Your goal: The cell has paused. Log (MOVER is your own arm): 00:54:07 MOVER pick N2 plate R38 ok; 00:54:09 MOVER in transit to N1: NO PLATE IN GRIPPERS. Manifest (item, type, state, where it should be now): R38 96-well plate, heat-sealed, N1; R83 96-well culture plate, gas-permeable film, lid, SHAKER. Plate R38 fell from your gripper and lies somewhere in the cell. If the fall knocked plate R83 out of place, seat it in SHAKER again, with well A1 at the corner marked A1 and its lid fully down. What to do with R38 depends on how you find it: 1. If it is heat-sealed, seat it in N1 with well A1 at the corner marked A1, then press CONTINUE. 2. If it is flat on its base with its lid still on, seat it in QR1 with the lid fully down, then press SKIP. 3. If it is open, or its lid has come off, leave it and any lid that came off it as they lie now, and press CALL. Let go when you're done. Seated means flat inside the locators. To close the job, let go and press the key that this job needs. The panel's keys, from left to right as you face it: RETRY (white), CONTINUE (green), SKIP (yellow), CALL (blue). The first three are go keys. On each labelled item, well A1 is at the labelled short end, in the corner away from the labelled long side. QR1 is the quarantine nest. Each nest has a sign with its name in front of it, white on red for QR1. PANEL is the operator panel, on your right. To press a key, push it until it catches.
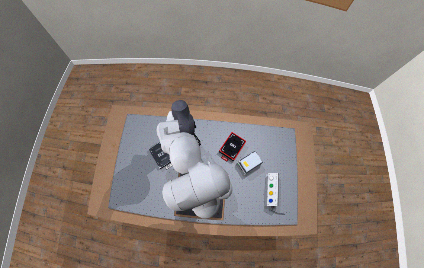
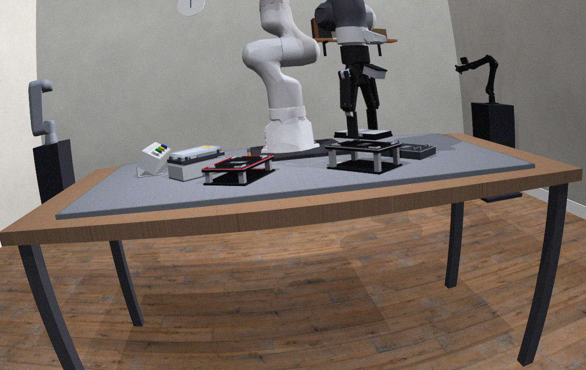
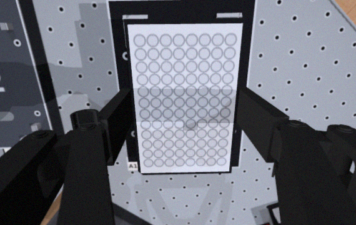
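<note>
R38 plate (image 3: 184,97) | clamped in tool (image 3: 184,122) | above N1 nest (image 3: 181,10)

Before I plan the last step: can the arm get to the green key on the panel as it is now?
Probably not yet. The gripper is shut on the sealed plate above a nest, so it must release first. The path to the green key on the panel looks free.

Top view: high overhead, looking down on the whole worktop (image 1: 273,206) and surrounding floor. Exterior view: low, far side of the worktop, facing the arm's base. Wrist view: close, straight down past the jaws. All share the N2 nest (image 1: 232,145) area.
</note>
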Motion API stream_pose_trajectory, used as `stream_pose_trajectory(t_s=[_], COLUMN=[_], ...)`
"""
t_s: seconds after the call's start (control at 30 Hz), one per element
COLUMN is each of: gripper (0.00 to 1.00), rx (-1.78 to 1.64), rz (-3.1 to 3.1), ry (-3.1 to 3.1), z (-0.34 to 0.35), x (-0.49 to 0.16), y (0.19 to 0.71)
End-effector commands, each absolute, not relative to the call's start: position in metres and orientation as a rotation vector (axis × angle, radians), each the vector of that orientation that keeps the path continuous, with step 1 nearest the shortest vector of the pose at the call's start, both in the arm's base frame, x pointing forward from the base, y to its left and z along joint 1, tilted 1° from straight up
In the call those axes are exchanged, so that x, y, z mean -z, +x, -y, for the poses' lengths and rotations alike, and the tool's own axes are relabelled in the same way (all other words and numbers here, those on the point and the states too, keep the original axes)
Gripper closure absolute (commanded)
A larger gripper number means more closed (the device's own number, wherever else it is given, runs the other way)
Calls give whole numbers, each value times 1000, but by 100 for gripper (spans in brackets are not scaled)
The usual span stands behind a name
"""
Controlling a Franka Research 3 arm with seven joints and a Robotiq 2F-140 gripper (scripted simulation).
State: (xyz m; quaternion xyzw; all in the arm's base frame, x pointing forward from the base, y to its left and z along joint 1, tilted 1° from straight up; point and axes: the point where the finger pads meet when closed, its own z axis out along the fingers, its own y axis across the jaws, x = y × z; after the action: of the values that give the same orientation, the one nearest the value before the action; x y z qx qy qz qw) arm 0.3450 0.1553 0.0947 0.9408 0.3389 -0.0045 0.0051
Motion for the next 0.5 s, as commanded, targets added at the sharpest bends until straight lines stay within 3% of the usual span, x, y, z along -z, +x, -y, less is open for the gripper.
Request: stream_pose_trajectory(t_s=[0.0, 0.47], gripper=[90, 90], rx=[16, 16], rz=[-1072, -1083], ry=[2941, 2937], z=[-155, -155], x=[-94, -94], y=[345, 344])
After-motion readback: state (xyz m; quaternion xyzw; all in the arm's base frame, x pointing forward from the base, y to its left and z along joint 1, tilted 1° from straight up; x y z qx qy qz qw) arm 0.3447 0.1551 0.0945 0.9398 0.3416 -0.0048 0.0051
